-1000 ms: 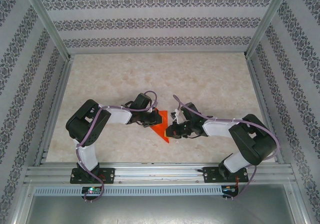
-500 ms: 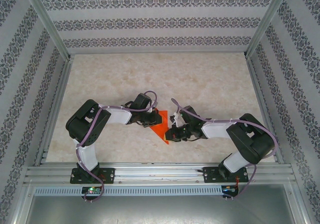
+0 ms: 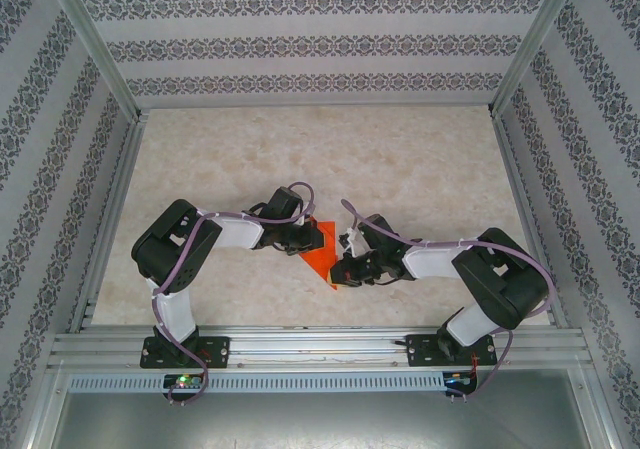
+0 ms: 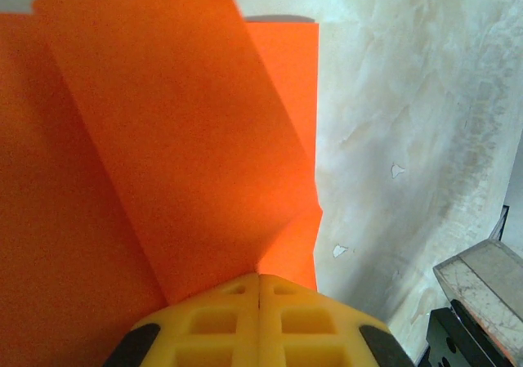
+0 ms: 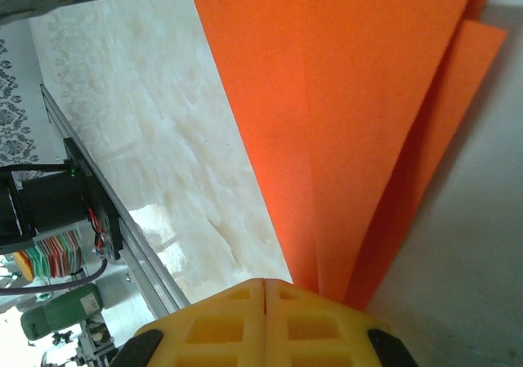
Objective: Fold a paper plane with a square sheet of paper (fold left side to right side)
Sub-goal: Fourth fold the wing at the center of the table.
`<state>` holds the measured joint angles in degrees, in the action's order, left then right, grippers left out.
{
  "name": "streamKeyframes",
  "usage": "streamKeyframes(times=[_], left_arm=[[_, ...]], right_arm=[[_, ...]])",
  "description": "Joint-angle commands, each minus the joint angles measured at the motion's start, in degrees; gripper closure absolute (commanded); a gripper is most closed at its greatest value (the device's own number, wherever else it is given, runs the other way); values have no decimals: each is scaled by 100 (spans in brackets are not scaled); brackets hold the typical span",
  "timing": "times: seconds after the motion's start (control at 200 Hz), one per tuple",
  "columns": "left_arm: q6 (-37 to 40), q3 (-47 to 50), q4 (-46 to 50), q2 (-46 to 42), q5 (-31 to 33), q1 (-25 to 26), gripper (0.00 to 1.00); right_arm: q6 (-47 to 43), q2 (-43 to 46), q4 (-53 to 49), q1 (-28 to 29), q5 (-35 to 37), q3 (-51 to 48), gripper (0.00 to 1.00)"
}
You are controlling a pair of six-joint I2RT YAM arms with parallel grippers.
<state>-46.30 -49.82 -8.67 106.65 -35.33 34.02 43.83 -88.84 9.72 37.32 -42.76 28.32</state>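
Observation:
The orange-red sheet of paper (image 3: 323, 250) lies folded into a narrow pointed shape at the middle of the table, between both arms. My left gripper (image 3: 301, 245) is shut, its yellow fingertips (image 4: 245, 289) resting on the paper (image 4: 163, 138) where a raised flap and the creases meet. My right gripper (image 3: 344, 269) is also shut. Its tips (image 5: 286, 293) sit at the pointed near end of the paper (image 5: 351, 97), whose layered folds fan away from them. I cannot tell whether either gripper pinches any paper.
The marbled tabletop (image 3: 320, 159) stretches bare behind the arms. An aluminium rail (image 3: 320, 344) runs along the near edge, and patterned walls (image 3: 320, 44) close in the back and sides. Part of the right arm (image 4: 482, 302) stands close to the paper.
My right gripper has slid slightly toward the near edge along the paper. The left arm and the paper have stayed put.

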Motion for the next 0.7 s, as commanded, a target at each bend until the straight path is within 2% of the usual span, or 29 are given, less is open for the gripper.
streamKeyframes(times=[0.0,0.694], left_arm=[[96,246,467,152,246,-27,100],[100,257,471,147,246,-36,100]], right_arm=[[77,-15,47,56,66,-87,100],[61,-265,57,155,93,-58,100]])
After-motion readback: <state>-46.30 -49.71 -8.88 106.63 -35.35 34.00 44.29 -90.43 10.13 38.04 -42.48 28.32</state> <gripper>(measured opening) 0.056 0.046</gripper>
